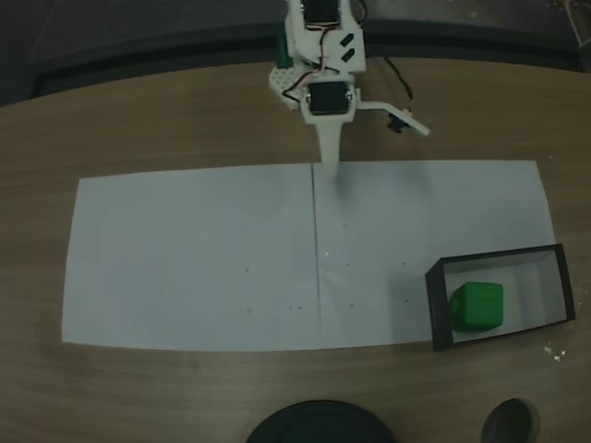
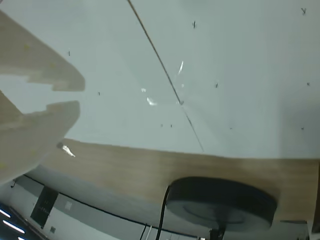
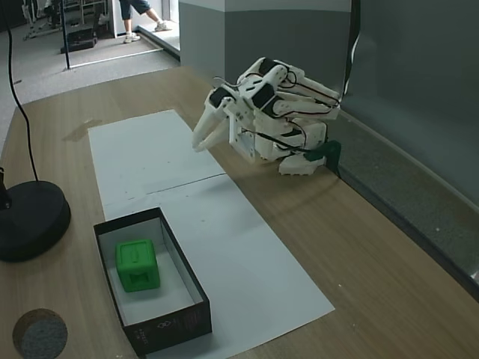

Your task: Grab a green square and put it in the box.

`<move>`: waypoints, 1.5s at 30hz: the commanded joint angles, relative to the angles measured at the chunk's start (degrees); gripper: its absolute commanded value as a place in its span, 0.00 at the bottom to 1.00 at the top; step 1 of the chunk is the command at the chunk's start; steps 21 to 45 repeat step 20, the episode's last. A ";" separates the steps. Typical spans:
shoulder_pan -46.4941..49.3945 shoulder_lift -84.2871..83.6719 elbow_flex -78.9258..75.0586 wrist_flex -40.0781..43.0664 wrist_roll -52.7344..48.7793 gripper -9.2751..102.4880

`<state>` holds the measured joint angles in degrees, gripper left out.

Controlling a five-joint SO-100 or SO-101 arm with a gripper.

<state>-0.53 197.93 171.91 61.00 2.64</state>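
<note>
Jaws (image 2: 62, 95) sat nearly together, gripping nothing, the arm folded back at the far edge of the surface (image 1: 185, 111). I judged the task done: green square (image 1: 477, 305) lay inside the box (image 1: 499, 259), well apart from the jaws. Wrist view gave me a round black base (image 2: 220, 202) (probably a stand) past the white paper (image 2: 240, 75).
</note>
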 commanded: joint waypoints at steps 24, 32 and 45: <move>-0.09 1.23 0.00 13.01 0.70 0.08; -0.09 1.23 0.00 13.01 0.70 0.08; -0.09 1.23 0.00 13.01 0.70 0.08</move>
